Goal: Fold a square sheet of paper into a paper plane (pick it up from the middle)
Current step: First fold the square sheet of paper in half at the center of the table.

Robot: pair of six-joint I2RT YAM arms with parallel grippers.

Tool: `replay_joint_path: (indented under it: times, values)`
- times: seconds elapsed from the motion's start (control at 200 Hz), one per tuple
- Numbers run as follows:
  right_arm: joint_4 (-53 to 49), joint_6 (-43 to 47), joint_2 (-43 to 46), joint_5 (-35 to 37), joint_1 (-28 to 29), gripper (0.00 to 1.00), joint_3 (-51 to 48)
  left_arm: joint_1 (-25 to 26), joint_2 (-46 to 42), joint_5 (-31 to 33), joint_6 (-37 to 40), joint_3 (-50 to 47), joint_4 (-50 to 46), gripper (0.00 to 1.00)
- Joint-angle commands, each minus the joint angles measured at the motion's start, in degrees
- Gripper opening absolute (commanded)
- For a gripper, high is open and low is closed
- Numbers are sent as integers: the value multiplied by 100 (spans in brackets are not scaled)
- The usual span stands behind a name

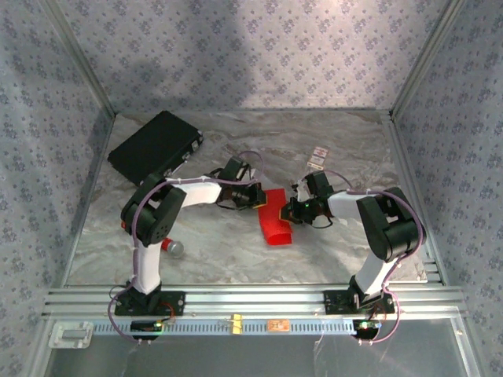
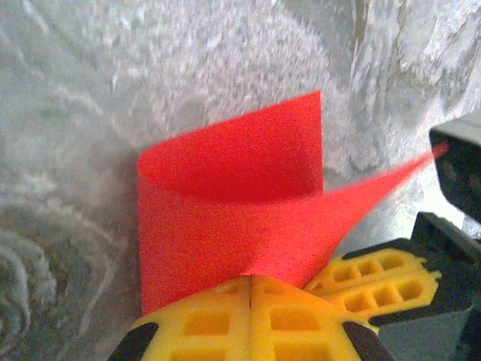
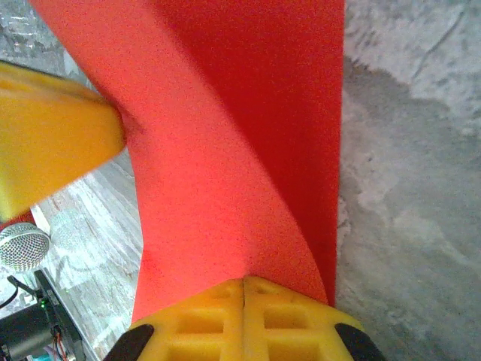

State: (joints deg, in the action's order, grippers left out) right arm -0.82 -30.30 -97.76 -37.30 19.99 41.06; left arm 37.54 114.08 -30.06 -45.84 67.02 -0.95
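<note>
Top cam overhead from near edge; both wrist cams close-up on same red paper (image 2: 225,226)

The left arm (image 1: 146,259) and the right arm (image 1: 376,263) each rise from their bases, bend sharply at the elbow and reach inward with forearms nearly level, so their wrists come close together. The left gripper (image 1: 258,197) has its yellow jaws pressed flat together on an edge of the square sheet of paper (image 1: 275,225). The right gripper (image 1: 292,206), just beside it (jaws equally tight), pinches the same sheet.
</note>
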Motion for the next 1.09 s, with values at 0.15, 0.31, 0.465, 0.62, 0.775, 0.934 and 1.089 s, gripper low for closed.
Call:
replay_joint_path:
  times: [0.15,0.31,0.465,0.62,0.775,0.934,1.089]
  values:
    - [-650,177,-113,674,-99,0,-256,-187,432,-46,207,127,-364,0]
    - [-631,184,-121,679,-92,0,-272,-272,517,-109,116,92,-251,0]
    - [-634,185,-113,662,-99,0,-280,-276,383,-191,100,261,-204,1]
    - [-635,192,-118,677,-102,0,-272,-281,453,-231,242,566,-397,2]
    - [-603,187,-151,663,-109,0,-278,-318,729,-151,316,707,-571,1]
    - [-603,201,-165,644,-110,0,-284,-398,931,-64,249,575,-457,0]
    - [-607,218,-159,627,-114,0,-292,-555,940,0,55,474,-221,0]
